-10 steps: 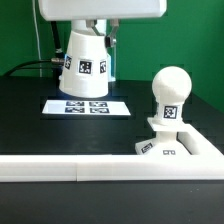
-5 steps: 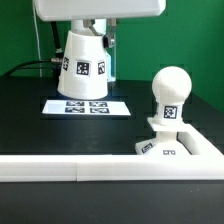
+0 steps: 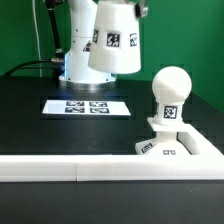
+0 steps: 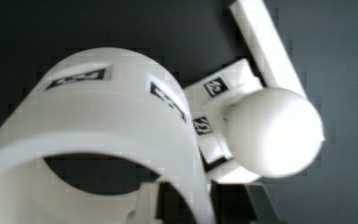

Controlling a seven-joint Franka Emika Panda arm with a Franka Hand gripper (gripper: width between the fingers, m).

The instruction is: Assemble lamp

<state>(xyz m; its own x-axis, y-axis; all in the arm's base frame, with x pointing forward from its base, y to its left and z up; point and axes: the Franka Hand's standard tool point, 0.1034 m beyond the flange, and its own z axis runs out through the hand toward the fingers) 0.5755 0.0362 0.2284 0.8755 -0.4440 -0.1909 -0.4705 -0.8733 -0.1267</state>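
The white tapered shade hangs tilted in the air, above and to the exterior view's left of the bulb. My gripper is at the top edge of that view, shut on the shade's upper rim and mostly out of frame. The ball-shaped bulb stands upright on the angular base block at the exterior view's right. In the wrist view the shade fills the picture, its wall pinched between my dark fingers, with the bulb and the base beyond it.
The marker board lies flat on the black table in front of the shade. The white robot column stands at the back. A low white wall runs along the front edge and also shows in the wrist view.
The shade has been lifted from its place behind the marker board. It has moved up and toward the exterior view's right, nearer the bulb, and is now tilted.
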